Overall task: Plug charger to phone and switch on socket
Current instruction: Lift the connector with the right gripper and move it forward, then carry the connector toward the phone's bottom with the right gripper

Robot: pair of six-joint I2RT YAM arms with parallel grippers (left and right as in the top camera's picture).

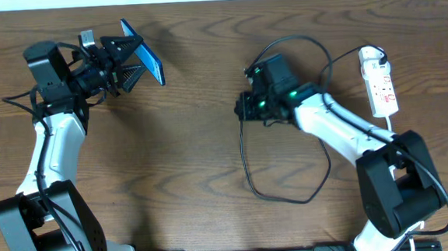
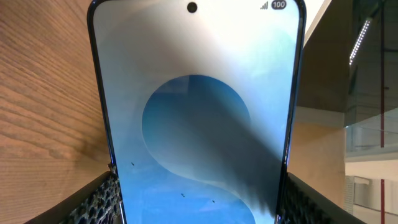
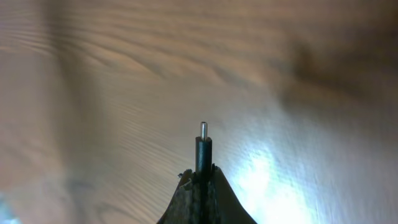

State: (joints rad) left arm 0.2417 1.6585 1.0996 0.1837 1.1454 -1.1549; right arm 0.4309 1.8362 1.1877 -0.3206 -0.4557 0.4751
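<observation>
Left gripper [image 1: 131, 63] clamps the phone [image 2: 199, 124] across its width, lifted off the tabletop [image 1: 195, 158] at the robot's far left. The camera-hole end points away from the gripper, so I judge the port end to sit low by the fingers, unseen. Right gripper [image 1: 244, 109] is closed on the charger [image 3: 203, 146], with the plug tip sticking straight out toward the phone, well apart. The right arm carries the plug, so lining the tip up with the phone's long axis decides the coming move; the socket [image 1: 380, 81] lies untouched at far right.
</observation>
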